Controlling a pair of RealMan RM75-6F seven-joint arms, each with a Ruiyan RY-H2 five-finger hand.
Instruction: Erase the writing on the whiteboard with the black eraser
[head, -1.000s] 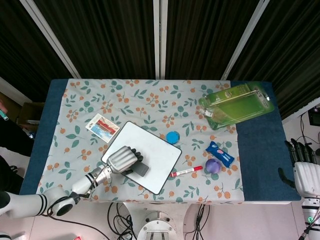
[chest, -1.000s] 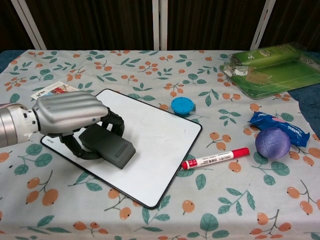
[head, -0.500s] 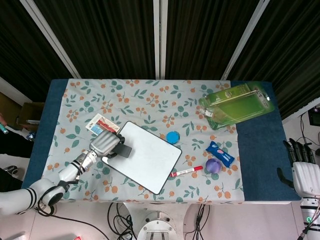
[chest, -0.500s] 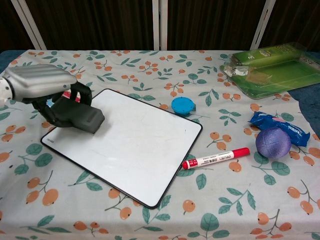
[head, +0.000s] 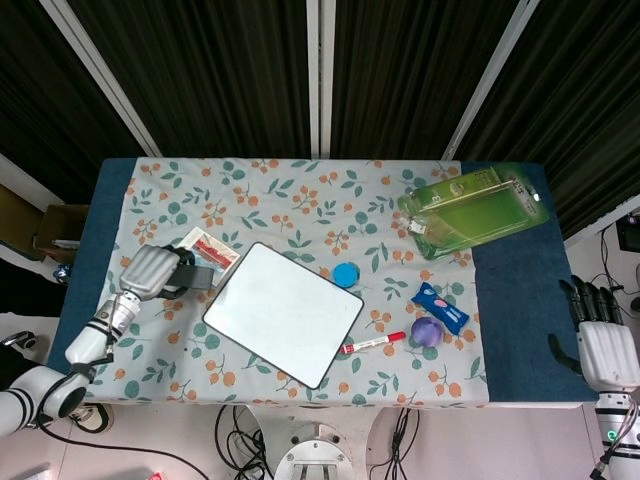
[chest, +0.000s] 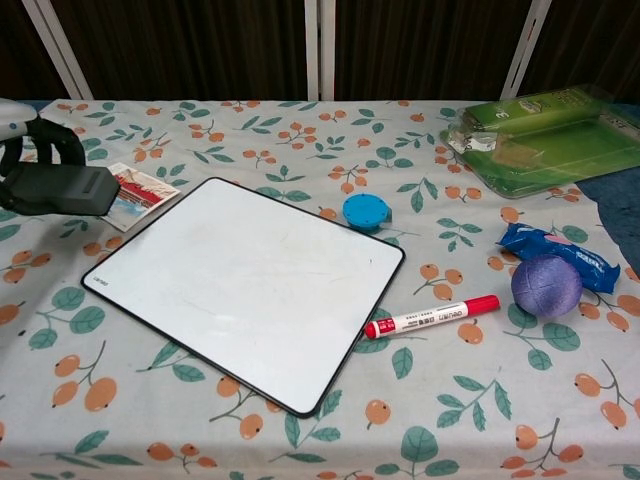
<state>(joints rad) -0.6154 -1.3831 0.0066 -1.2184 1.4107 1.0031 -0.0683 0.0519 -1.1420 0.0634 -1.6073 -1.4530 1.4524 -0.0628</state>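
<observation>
I noted the whiteboard (chest: 240, 290) was smooth and glossy, the tablecloth (chest: 300, 140) matt printed fabric, the black eraser (chest: 58, 190) matt plastic

The head view looks steeply down from high above on the whole floral-clothed table (head: 300, 190), while the chest view faces forward from low and near at the front edge, both sharing the white black-framed whiteboard (head: 284, 312) (chest: 245, 285) and red marker pen (head: 372, 343) (chest: 432, 317).
</observation>
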